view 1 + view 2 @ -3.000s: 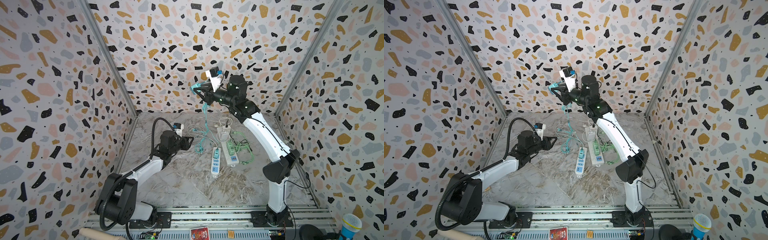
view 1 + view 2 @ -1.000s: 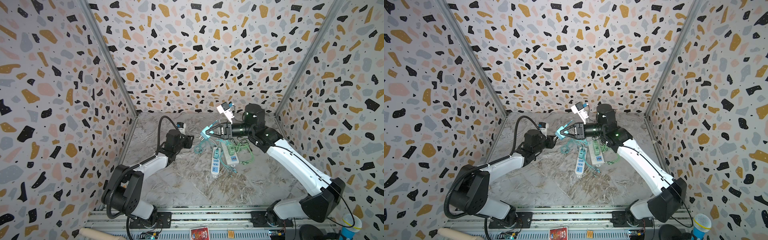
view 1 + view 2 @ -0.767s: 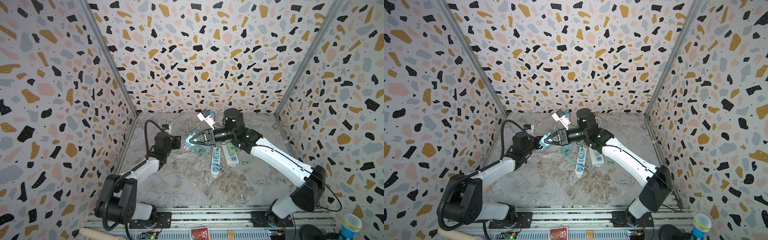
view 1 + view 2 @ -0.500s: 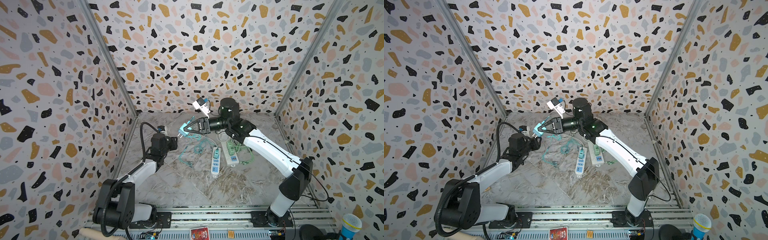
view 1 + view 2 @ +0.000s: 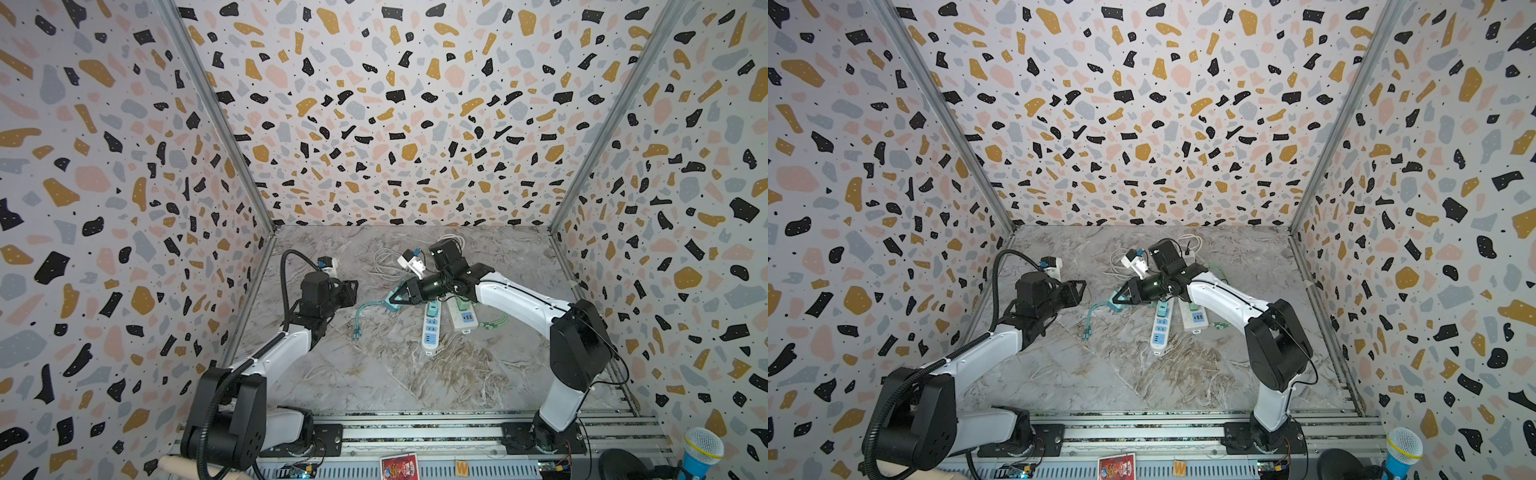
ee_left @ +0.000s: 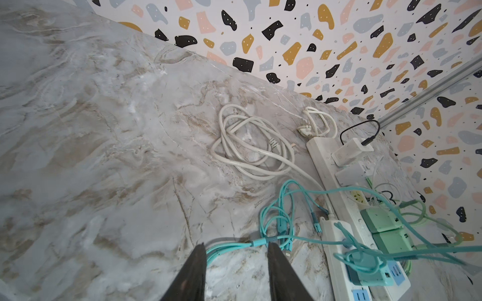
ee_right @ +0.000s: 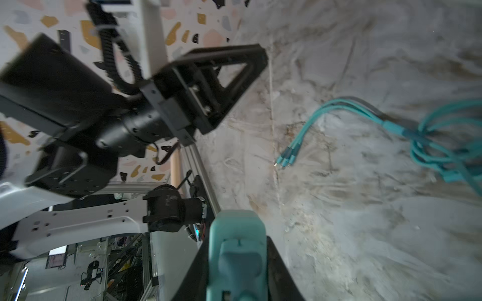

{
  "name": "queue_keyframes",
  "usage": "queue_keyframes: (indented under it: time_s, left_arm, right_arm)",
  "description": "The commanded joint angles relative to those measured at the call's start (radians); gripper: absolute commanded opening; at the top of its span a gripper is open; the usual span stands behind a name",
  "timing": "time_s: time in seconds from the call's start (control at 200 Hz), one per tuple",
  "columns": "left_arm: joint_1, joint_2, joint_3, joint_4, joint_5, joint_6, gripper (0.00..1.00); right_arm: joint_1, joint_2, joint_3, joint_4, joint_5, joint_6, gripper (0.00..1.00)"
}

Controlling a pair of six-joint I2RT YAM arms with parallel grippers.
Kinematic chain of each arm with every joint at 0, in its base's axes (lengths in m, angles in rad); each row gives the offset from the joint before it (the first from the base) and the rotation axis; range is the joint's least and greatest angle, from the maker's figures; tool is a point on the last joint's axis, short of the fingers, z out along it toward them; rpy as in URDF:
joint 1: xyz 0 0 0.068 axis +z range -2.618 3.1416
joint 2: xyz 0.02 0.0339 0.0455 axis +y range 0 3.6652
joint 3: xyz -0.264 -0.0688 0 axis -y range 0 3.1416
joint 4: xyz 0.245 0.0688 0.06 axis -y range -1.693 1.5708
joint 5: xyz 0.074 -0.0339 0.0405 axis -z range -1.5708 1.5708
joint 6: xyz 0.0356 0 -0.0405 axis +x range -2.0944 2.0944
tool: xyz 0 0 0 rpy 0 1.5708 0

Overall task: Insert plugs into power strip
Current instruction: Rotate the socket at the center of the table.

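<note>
While my right gripper is clamped on the teal plug, its jaws pinch the two broad flat sides, as the right wrist view shows. Both top views put the plug low over the marble table. It sits just beside the power strip with blue sockets, on the side facing my left gripper. That left gripper hangs apart from the plug, jaws partly spread, nothing between them.

I judge the plug light and rigid. Its smooth plastic shell could twist in the pads if I press off-axis, so a hold on the flat sides, clear of the prong end, suits me. The teal cable is soft and trails in loops on the table, so I expect drag from it, not weight. Whether the prongs face the sockets I cannot tell. Beside the blue-socket strip, a second strip already carries white and green plugs.
</note>
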Motion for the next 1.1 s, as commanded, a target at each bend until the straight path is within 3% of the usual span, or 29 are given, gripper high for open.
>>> queue_keyframes:
  time_s: [0.0,0.32,0.756,0.921,1.096]
  left_arm:
    - [-0.017,-0.029,-0.019,0.032,0.033,0.001,0.39]
    - [-0.083,-0.017,-0.062,0.079,0.041,-0.013,0.39]
    - [-0.144,-0.033,-0.097,0.104,0.03,-0.027,0.37]
    - [-0.19,-0.014,-0.094,0.119,0.036,-0.035,0.35]
    - [-0.304,0.062,-0.076,0.166,0.106,0.007,0.3]
  right_arm:
    - [0.022,-0.142,-0.029,-0.053,0.18,-0.066,0.01]
    - [0.049,-0.245,-0.23,-0.076,0.443,-0.023,0.0]
    - [0.037,-0.252,-0.288,-0.079,0.532,-0.15,0.0]
    - [0.057,-0.245,-0.291,-0.112,0.626,-0.054,0.0]
    - [0.094,-0.267,-0.331,-0.08,0.688,0.036,0.0]
